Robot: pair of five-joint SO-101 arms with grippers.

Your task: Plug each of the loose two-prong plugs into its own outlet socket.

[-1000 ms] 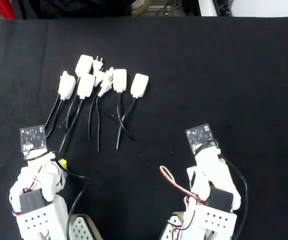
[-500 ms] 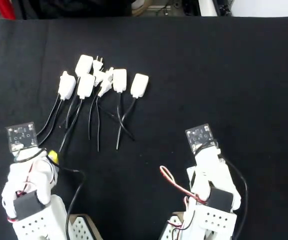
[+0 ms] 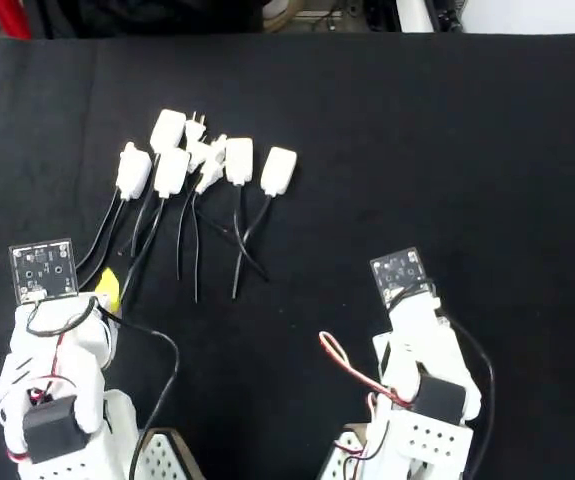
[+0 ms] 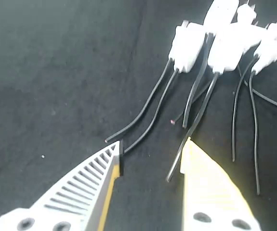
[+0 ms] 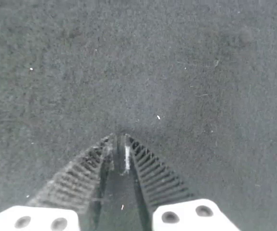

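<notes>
Plugs (image 3: 171,170) lie lengthwise ahead of spread left gripper (image 4: 152,144), cords (image 4: 196,120) trailing toward it; right gripper (image 5: 120,138) closed above black cloth (image 5: 177,57)

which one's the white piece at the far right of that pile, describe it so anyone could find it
On the black table, a cluster of white plugs and sockets with black wires lies ahead of the left arm. In the high view, the rightmost white block is the one. Unlike its bunched neighbours, it lies apart across a clear gap and shows no prongs.
</notes>
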